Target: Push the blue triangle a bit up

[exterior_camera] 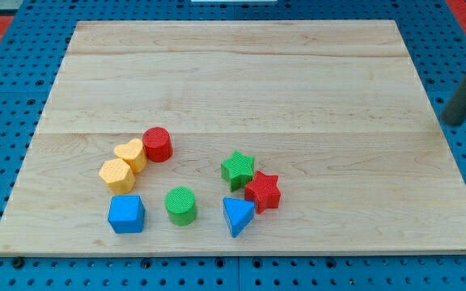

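The blue triangle [237, 216] lies on the wooden board [241, 81] near the view's bottom edge, a little right of centre. A red star [262, 191] touches it on its upper right. A green star [238, 168] sits just above, against the red star. My tip [453, 121] is the end of a blurred dark rod at the view's far right, just beyond the board's right edge. It is far to the right of the blue triangle and above it, touching no block.
A green cylinder [181, 205] stands left of the blue triangle, and a blue cube [126, 214] further left. A yellow hexagon [117, 175], a yellow heart [131, 153] and a red cylinder [158, 145] cluster above the cube. Blue pegboard surrounds the board.
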Action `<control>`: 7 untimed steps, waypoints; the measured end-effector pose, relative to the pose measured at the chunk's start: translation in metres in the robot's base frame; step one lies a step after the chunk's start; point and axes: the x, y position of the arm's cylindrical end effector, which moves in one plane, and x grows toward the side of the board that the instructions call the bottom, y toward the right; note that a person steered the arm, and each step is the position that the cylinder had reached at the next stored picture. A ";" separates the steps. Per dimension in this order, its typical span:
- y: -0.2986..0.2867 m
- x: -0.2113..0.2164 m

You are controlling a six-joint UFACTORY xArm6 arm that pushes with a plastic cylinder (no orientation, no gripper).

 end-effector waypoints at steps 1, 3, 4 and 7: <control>-0.106 0.025; -0.119 0.090; -0.154 0.152; -0.257 0.149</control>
